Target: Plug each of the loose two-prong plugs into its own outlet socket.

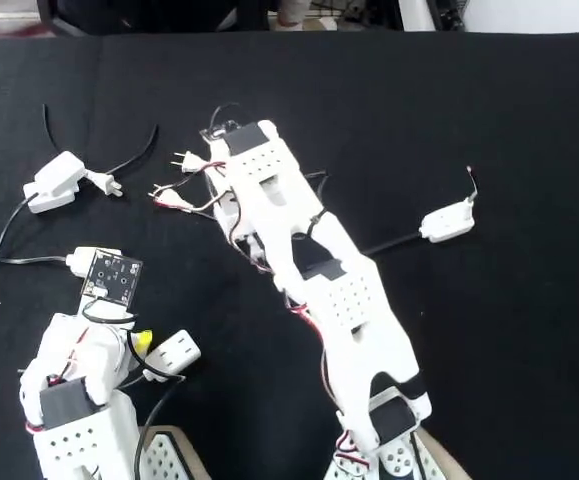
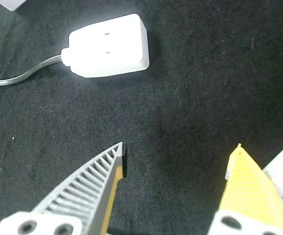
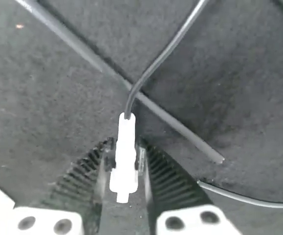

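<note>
Across the black table (image 1: 529, 120), the right arm (image 1: 319, 270) covers its own gripper from above. Left gripper (image 2: 180, 145) is wide open and holds nothing; a white socket (image 2: 107, 46) lies flat near its tips, not touching. Right gripper (image 3: 125, 146) is clamped on a white plug (image 3: 124, 164), prongs hidden.

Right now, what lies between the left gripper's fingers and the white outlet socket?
Bare black cloth lies between the left gripper and the outlet socket; the left wrist view shows it.

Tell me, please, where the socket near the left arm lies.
The socket lies flat on the black table at the lower left of the high view, just beyond the open left gripper.
</note>
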### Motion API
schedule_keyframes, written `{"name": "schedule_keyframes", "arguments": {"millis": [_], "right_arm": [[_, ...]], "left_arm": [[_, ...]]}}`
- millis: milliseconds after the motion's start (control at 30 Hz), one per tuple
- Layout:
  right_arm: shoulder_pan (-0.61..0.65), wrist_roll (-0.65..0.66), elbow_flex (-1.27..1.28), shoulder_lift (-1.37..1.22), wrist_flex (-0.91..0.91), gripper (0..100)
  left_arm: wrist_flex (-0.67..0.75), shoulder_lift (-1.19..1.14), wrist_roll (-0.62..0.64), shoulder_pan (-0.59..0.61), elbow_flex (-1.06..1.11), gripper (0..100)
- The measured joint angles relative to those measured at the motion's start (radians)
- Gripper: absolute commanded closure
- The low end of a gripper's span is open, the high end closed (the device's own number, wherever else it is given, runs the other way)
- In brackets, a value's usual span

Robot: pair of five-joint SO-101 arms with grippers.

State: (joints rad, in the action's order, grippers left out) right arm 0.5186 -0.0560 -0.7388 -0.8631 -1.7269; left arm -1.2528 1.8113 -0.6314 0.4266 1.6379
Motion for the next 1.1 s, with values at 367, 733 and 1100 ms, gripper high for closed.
{"name": "schedule_keyframes", "arguments": {"millis": [367,733,1100], "right_arm": [[0.029,-0.046,0.652,0.5,0.43,98.6],[0.003,-0.226,1.37,1.102,1.005,98.6],[0.002,-0.437,1.711,1.688,1.172,98.6]], "left_arm": [[0.0,0.0,0.0,0.0,0.0,67],[0.0,0.008,0.212,-0.084,-0.086,67],[0.153,0.005,0.483,-0.39,-0.16,67]]}}
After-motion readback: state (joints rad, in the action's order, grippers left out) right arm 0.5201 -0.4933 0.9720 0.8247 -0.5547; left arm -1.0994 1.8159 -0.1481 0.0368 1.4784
